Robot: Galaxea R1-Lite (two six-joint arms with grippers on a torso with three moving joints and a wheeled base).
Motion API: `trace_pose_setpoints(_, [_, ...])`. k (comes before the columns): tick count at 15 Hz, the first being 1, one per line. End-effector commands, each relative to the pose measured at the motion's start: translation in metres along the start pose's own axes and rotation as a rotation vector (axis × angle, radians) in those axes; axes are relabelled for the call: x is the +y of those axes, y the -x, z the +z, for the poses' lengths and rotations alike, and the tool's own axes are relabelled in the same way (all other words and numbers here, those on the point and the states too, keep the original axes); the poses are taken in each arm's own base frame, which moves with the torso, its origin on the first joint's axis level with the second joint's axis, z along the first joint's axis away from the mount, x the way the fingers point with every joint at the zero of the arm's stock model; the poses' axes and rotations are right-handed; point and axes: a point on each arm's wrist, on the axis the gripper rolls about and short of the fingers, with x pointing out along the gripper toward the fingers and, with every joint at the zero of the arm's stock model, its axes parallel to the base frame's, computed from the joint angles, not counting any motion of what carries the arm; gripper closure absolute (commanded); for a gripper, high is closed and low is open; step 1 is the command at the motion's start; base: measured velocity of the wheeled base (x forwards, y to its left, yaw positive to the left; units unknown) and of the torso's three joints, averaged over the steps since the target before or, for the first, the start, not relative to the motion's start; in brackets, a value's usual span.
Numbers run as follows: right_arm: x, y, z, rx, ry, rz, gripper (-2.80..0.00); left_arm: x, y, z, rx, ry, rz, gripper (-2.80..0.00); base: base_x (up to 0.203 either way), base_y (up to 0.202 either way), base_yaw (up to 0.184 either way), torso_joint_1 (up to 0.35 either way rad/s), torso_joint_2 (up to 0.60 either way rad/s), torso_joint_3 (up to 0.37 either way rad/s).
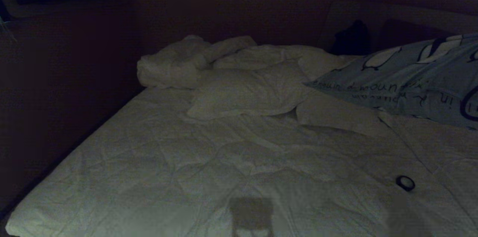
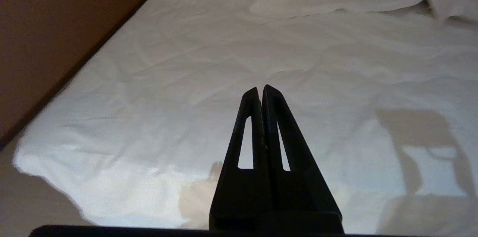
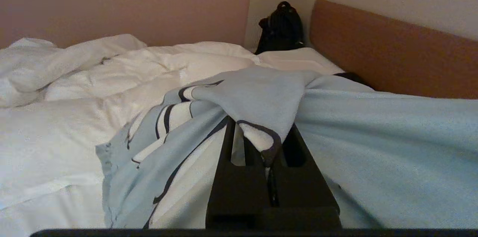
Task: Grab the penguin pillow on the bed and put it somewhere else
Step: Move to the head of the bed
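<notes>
- The bed (image 1: 209, 162) stretched wide under a rumpled white duvet, with the penguin pillow (image 1: 414, 80) lying near its head on the robot's right side, partly propped up.
- That pillow looked light, soft and floppy; I judged a pinch of its cover near a corner or edge would hold better than squeezing the bulk.
- The right gripper (image 3: 267, 138) had its fingers pressed tight on a bunched fold of the pillow's fabric.
- The left gripper (image 2: 261, 91) hung over bare duvet, fingers together, holding nothing.
</notes>
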Motion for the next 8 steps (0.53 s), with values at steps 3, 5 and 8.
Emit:
trace_pose_setpoints(3, [0.0,-0.0007,-0.0005,-0.001,0.0,0.001,0.0,0.0,-0.0001,-0.0004,0.001,-0.002,0.001,0.0,0.0,-0.192,0.002,0.008,0.0,0.0])
trace_pose_setpoints(5, [0.0,-0.0007,-0.0005,-0.001,0.0,0.003,0.0,0.0,-0.0001,-0.0004,0.001,0.001,0.001,0.0,0.0,-0.17,0.002,0.003,0.01,0.0])
trace_pose_setpoints(8, [0.0006,-0.0008,-0.001,0.002,-0.002,0.027,0.0,0.0,-0.0001,-0.0004,0.001,0.001,0.0,0.0,0.0,-0.029,-0.001,0.001,0.0,0.001])
